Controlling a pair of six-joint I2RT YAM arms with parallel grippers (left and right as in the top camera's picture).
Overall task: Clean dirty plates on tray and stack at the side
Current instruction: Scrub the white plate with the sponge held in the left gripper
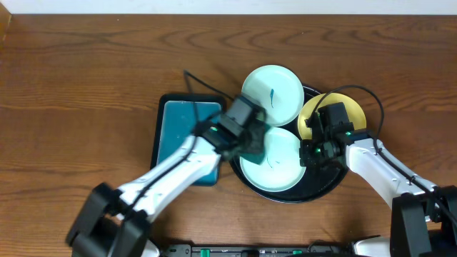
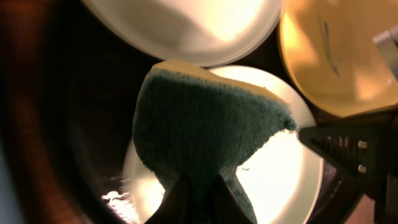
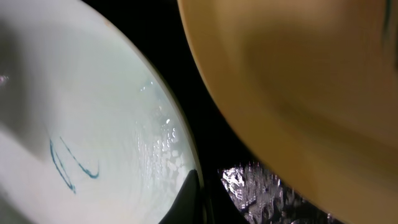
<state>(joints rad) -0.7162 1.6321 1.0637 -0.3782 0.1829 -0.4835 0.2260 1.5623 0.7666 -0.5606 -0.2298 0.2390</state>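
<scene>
On the left of the bench (image 1: 86,86), a rectangular black tray with a teal inside (image 1: 182,121) is lying just beside the round black tray (image 1: 285,200). The left arm is crossing over it.

The left gripper (image 2: 199,196) is hanging over the near mint plate (image 1: 282,175). Its jaws are pinching a sponge (image 2: 205,124) by its lower edge, with the green scouring face showing to the wrist camera. The sponge is probably going to squash and drag, so pressing flat should be serving better than poking with a corner.

All three plates are sitting on the round tray:
- The far mint plate (image 1: 272,93) is at the back and carrying a thin blue streak.
- The near mint plate is in front and showing blue marks (image 3: 65,165) and wet beads.
- The yellow plate (image 1: 350,107) is to the right.

They are looking stiff, light and slick when wet, likely sliding under a wipe. The raised rim is the sensible place to be taking hold.

The right gripper (image 1: 314,151) is sitting low between the near mint plate and the yellow plate, one fingertip at the mint rim. Its jaws are shut. It and the crowded neighbouring plates are narrowing the sponge's room on that side.
</scene>
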